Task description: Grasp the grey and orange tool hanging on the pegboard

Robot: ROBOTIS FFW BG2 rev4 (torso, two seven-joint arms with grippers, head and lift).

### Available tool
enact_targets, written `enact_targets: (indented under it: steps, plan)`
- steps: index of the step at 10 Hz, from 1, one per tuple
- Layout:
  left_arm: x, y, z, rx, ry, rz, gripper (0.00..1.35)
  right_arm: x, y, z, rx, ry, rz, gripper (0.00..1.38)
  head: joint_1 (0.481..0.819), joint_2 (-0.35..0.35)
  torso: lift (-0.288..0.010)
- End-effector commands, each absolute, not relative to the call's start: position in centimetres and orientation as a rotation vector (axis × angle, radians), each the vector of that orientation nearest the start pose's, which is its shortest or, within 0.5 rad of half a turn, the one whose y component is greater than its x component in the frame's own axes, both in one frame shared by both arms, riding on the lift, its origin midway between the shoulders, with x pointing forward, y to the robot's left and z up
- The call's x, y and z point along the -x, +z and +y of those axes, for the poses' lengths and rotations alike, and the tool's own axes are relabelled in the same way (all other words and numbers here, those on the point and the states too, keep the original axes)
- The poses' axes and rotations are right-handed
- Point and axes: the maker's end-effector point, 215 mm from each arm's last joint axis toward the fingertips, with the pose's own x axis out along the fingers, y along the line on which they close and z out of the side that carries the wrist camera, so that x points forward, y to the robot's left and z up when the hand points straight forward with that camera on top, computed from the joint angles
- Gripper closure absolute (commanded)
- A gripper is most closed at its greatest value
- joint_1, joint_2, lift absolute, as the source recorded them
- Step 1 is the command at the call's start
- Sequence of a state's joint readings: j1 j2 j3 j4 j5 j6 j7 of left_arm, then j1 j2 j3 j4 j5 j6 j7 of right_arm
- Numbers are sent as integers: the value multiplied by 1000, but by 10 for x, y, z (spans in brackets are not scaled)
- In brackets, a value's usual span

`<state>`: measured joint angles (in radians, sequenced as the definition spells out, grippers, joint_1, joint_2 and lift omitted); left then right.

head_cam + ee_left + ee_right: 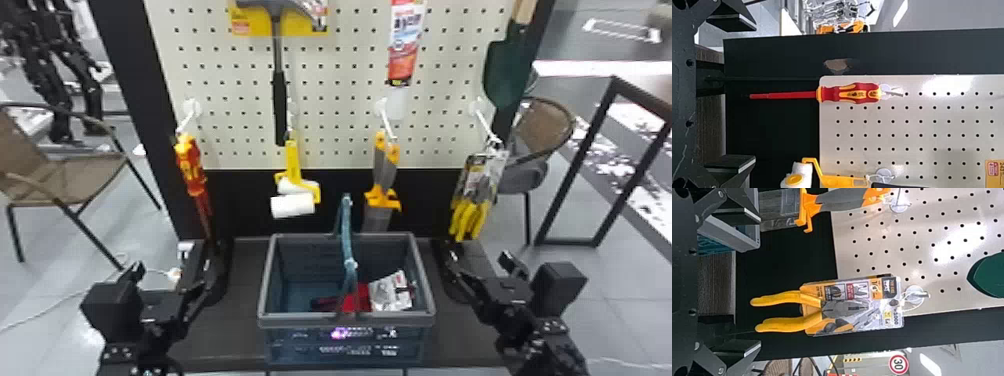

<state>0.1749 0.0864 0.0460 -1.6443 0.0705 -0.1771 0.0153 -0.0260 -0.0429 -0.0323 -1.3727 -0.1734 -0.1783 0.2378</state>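
Both grippers [755, 93] [760, 282] gape empty; I'd begin the approach, right one toward the grey and orange tool [384, 172].

Left arm [117, 352] and right arm [555, 345]: black, angular links, small pale screw heads. Boxy black housing [110, 305] on each wrist. Left wrist view: black palm plate [683, 82], round holes, pale streaks [683, 152], probably scratches. Jaws black, wedge-shaped, grey-edged. Right wrist view: silvery pivot screws [721, 194].
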Motion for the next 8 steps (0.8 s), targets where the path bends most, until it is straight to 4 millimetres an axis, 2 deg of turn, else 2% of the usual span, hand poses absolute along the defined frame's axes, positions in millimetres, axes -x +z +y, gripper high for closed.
enact_targets:
  steps: [1,6,8]
  plan:
    - [-537,-344,283,-23,52,-77,124,-591,-372,-222,-128,174,-29,185,549,0,-100]
    - [-537,-344,283,-23,52,-79,122,-591,-370,-223,-138,173,-33,185,549,0,-100]
    - [-536,-345,283,-22,52,-76,124,-596,-367,-208,-145,222,-7,183,549,0,-100]
